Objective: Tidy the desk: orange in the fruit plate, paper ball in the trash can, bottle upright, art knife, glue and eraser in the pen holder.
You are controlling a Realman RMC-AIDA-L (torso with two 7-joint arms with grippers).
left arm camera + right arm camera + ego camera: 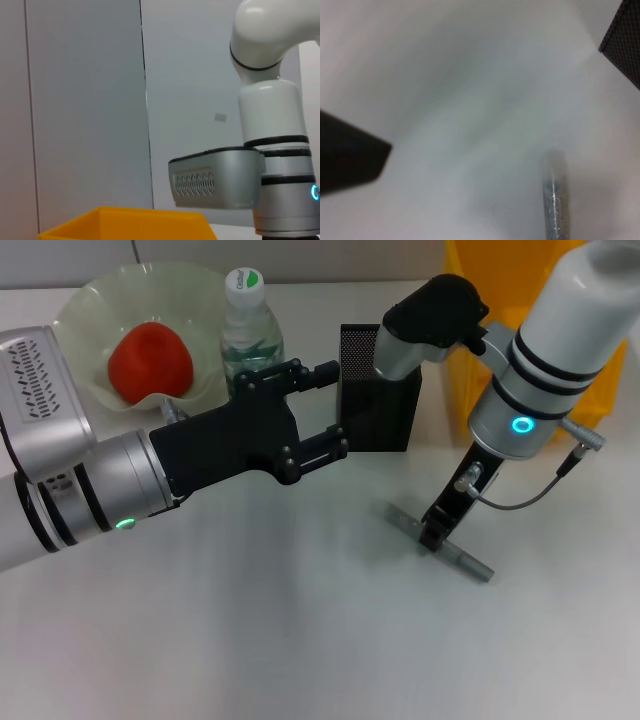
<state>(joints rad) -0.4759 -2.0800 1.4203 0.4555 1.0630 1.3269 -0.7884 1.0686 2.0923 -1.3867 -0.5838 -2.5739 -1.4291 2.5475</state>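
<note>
1. The art knife [440, 541] is at the right gripper's fingertips, down by the desk [250, 630], in front of the pen holder [380, 390] and apart from it. It runs at a slant, one end toward the holder, the other toward the robot's right. In the right wrist view one grey end [554, 200] shows close below the camera.
2. The right gripper [436, 530] stands over the middle of the knife, pointing down, fingertips at the bar. Whether the fingers have closed on it or only bracket it, I cannot tell. Gripping at the centre would, in my judgement, keep the bar balanced when lifted.
3. The pen holder stands upright just behind, its open top partly covered by the right arm. The approach is short, but the slim bar would need turning on end to drop in.
4. The left gripper [318, 410] hangs above the desk beside the pen holder, fingers spread wide and holding nothing.
5. The bottle [250, 335] stands upright beside the fruit plate [85, 310]; the orange [150, 362] sits in the plate. Those steps look done.
6. The trash can [470, 330] stands behind the right arm. Glue, eraser and paper ball are not visible.
</note>
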